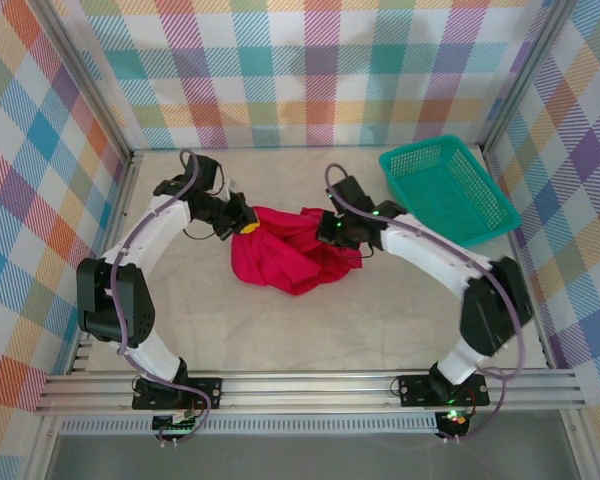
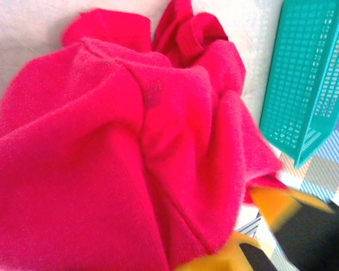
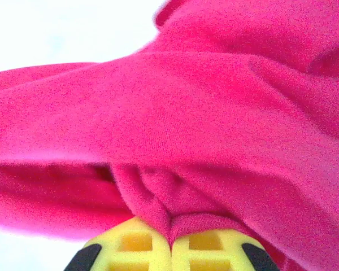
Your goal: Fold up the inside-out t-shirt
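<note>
The inside-out t-shirt (image 1: 290,258) is a bunched bright red heap in the middle of the table, pulled up at both top corners. At its upper left corner my left gripper (image 1: 245,222) is shut on the cloth. In the left wrist view the red cloth (image 2: 118,152) hangs in folds between the yellow fingers (image 2: 278,204). My right gripper (image 1: 332,230) holds the upper right corner. The right wrist view has its yellow fingertips (image 3: 138,251) pressed together with a fold of the t-shirt (image 3: 175,118) pinched between them.
A teal mesh basket (image 1: 445,190) stands at the back right, close to the right arm's elbow, and its side (image 2: 305,84) shows in the left wrist view. Checked walls enclose the table on three sides. Beige table surface (image 1: 280,330) lies in front of the shirt.
</note>
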